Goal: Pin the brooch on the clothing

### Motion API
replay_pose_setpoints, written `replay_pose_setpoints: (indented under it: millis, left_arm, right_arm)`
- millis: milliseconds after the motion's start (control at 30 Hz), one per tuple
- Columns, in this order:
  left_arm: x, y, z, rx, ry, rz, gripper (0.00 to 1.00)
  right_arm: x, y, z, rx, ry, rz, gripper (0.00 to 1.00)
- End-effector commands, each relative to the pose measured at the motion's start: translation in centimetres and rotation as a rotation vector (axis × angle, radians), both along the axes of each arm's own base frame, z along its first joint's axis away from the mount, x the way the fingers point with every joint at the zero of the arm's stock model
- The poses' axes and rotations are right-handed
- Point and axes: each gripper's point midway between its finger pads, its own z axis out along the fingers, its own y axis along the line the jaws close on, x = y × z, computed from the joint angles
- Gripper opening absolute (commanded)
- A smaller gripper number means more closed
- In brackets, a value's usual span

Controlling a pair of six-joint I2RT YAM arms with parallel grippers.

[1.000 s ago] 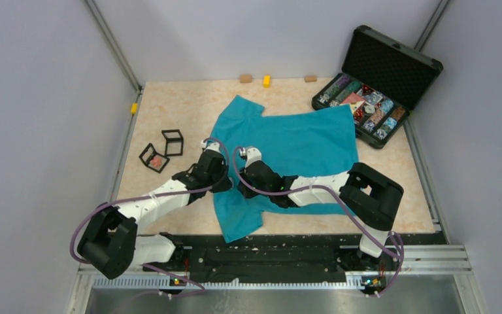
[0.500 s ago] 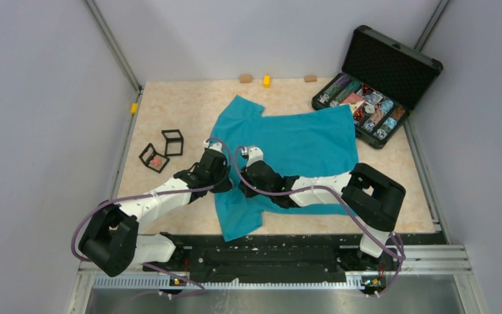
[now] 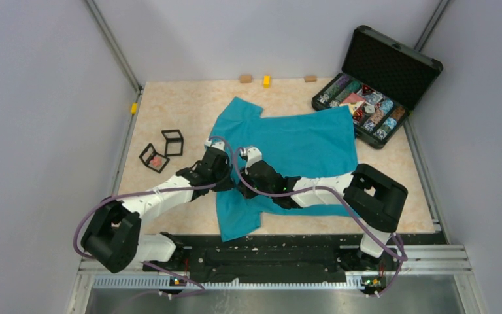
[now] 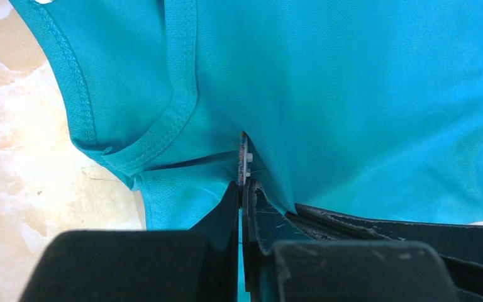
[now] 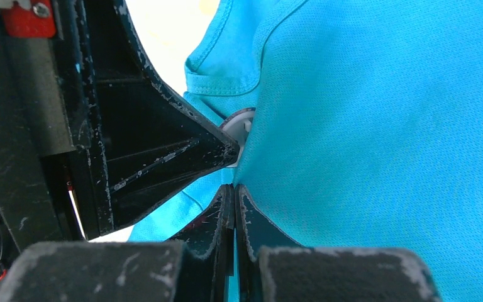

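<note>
The clothing (image 3: 301, 140), a teal T-shirt, lies spread on the table. Both grippers meet at its collar side. My left gripper (image 3: 229, 176) (image 4: 243, 184) is shut on a thin little round piece seen edge-on (image 4: 244, 160). It has a whitish back (image 5: 238, 123) and is pressed against the fabric. As far as I can tell it is the brooch, with its face hidden. My right gripper (image 3: 240, 178) (image 5: 234, 187) is shut on a raised fold of the clothing (image 5: 383, 126), right beside the left fingers (image 5: 163, 145).
Two small black frame boxes (image 3: 173, 142) lie left of the shirt, and one holds a pinkish bit (image 3: 157, 160). An open black case (image 3: 366, 108) of multicoloured trinkets stands at the back right. Small blocks (image 3: 266, 80) line the far edge.
The left arm's base links have shifted slightly right and both wrists have edged a little. Both grips stay the same.
</note>
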Motion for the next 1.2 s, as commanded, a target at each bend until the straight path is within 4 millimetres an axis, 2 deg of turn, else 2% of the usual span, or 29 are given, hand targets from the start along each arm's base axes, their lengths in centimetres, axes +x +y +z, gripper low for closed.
replay_pose_setpoints:
  millis: [0, 200, 667, 1167]
  left_arm:
    - [1.0, -0.7, 1.9, -0.059, -0.07, 0.019, 0.0]
    - [0.9, -0.7, 2.4, -0.107, -0.092, 0.063, 0.0]
    - [0.9, -1.0, 3.3, -0.184, -0.13, 0.09, 0.0]
    - [1.0, -0.4, 4.4, -0.208, -0.178, 0.122, 0.0]
  right_arm:
    - [-0.5, 1.7, 1.1, 0.047, -0.009, 0.057, 0.0]
    - [-0.9, 2.1, 0.2, 0.038, 0.019, 0.079, 0.0]
    - [-1.5, 2.6, -0.1, 0.052, 0.035, 0.12, 0.0]
    - [-1.8, 2.7, -0.7, 0.049, 0.05, 0.132, 0.0]
